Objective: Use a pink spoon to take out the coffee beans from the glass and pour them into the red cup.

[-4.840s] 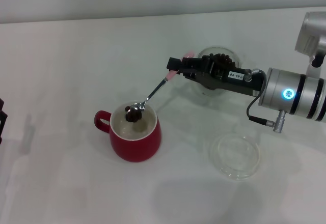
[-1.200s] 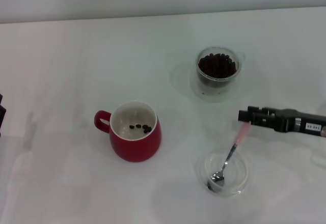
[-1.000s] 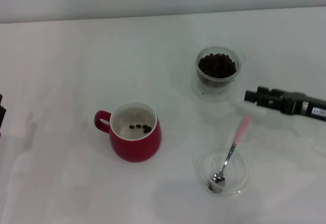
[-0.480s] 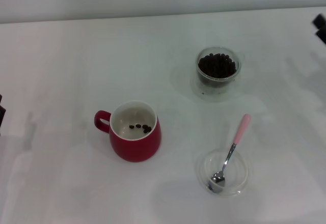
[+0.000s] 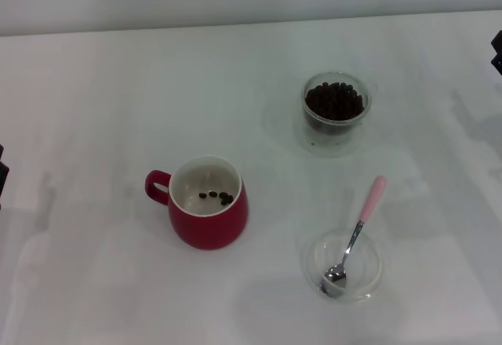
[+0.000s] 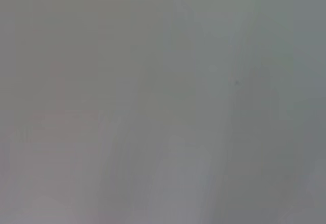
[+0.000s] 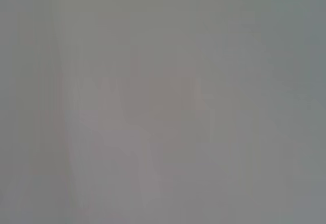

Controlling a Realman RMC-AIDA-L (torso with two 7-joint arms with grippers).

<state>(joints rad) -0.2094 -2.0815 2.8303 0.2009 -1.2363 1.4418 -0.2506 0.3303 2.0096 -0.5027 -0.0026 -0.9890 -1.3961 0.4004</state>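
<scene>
Spoon (image 5: 358, 231): metal bowl in clear saucer (image 5: 370, 274), pink handle angled up-right toward glass (image 5: 336, 111) of beans (image 5: 335, 100). Glossy red cup (image 5: 205, 208) holds few beans. Right gripper (image 5: 497, 52) at edge, fingers' state unclear.

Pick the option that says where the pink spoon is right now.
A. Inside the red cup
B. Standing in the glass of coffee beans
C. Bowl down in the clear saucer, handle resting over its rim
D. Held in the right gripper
C: the pink spoon lies with its metal bowl in the clear saucer, its pink handle sticking out over the rim, with no gripper on it.
</scene>
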